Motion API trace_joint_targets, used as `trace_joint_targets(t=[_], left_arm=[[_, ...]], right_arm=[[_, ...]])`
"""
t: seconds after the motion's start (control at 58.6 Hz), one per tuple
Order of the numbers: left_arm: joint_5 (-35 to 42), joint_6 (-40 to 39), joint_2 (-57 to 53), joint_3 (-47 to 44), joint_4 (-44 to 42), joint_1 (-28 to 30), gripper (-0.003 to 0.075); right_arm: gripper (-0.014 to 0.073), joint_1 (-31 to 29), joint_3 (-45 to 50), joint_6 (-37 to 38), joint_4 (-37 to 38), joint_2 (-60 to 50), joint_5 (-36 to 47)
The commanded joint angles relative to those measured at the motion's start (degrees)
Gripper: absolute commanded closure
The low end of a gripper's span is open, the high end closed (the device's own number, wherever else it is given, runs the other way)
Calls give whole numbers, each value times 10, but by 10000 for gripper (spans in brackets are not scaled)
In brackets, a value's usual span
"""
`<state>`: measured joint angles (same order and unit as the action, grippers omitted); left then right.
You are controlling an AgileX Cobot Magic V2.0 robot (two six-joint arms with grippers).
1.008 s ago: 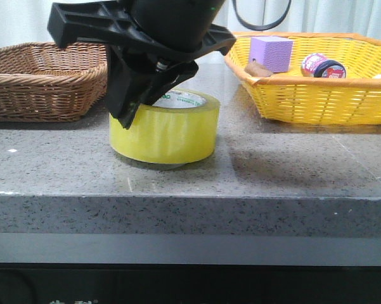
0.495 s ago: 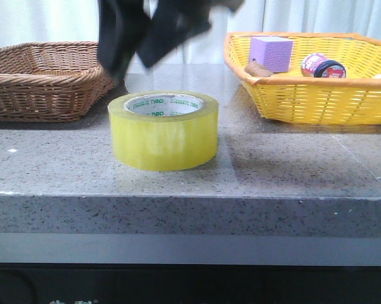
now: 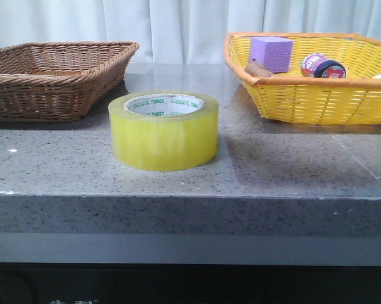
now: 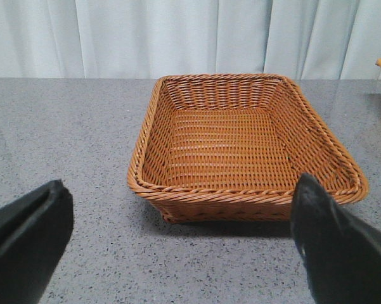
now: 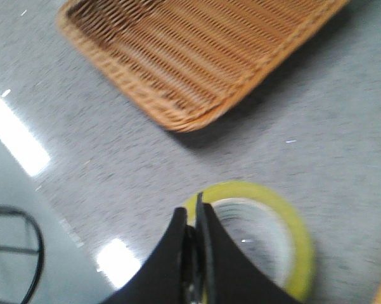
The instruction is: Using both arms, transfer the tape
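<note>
The tape [image 3: 163, 136], a wide yellow translucent roll with a white core and green lettering, lies flat on the grey stone table [image 3: 285, 171] between the two baskets, nothing touching it. Neither gripper shows in the front view. In the blurred right wrist view my right gripper [image 5: 193, 206] has its jaws pressed together and empty, up above the tape [image 5: 298, 234]. In the left wrist view my left gripper [image 4: 180, 190] is wide open and empty, high over the table in front of the brown basket. The tape does not show there.
An empty brown wicker basket [image 3: 51, 76] stands at the back left; it also shows in the left wrist view [image 4: 241, 139] and right wrist view [image 5: 196, 57]. A yellow basket [image 3: 317, 95] at the back right holds a purple block [image 3: 271, 53] and a pink-and-black container [image 3: 322, 66].
The black gripper that was down at the tape's left rim has risen up and out of the front view. The tape stays where it was on the table.
</note>
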<state>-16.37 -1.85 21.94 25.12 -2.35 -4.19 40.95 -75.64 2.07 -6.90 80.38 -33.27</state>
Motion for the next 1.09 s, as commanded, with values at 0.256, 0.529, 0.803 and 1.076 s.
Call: trace_joint_targets(t=[0.256, 0.529, 0.803, 1.076], left_arm=[[44, -1, 8, 16, 2, 1, 31], [44, -1, 8, 16, 2, 1, 31], [44, -1, 8, 16, 2, 1, 31], [44, -1, 9, 20, 51, 1, 31]], right_arm=[[683, -217, 61, -2, 15, -173, 15], [683, -318, 249, -2, 42, -345, 134], [683, -317, 454, -2, 42, -540, 231], [683, -317, 523, -2, 42, -617, 298]])
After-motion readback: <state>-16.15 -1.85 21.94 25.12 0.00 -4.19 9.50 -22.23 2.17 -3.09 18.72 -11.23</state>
